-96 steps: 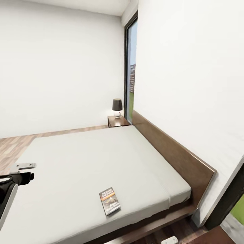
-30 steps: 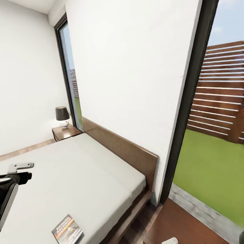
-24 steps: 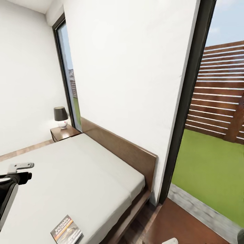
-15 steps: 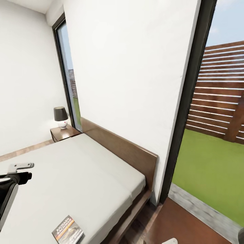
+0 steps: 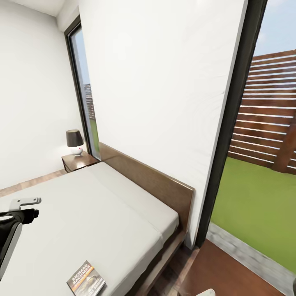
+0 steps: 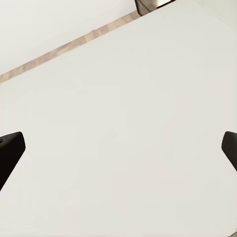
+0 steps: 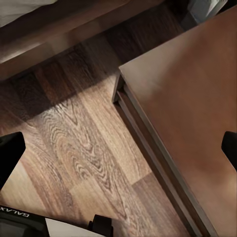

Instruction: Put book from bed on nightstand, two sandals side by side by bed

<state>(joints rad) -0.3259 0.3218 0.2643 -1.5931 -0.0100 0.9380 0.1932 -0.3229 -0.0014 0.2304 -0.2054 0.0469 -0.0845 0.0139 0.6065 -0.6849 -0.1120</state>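
The bedroom's white wall [image 5: 164, 94] rises behind the bed [image 5: 90, 213], with a tall dark-framed window [image 5: 82, 94] at the far corner and another [image 5: 263, 135] close at the right, through which grass and a slatted fence show. The bed's plain grey mattress takes up the lower left of the head view, its dark wooden headboard [image 5: 152, 181] running along the wall. Beyond the far end of the headboard stands a nightstand [image 5: 78, 161] bearing a small lamp [image 5: 75, 142] with a dark shade. A second nightstand [image 7: 192, 113] stands beside the bed's near side, its glossy brown top seen from above in the right wrist view, with a strip of plank floor [image 7: 74, 148] between it and the bed frame. The book [image 5: 85, 283] lies flat on the mattress near its near edge, cover up, touched by neither arm. The left gripper [image 6: 118, 148] hangs over bare mattress, its dark fingertips [image 6: 10, 153] spread wide apart with nothing between them. The right gripper [image 7: 118, 148] hangs over the floor and the near nightstand's corner, its jaws likewise wide and empty. In the head view the left arm [image 5: 12, 230] shows at the left edge above the mattress, well apart from the book.
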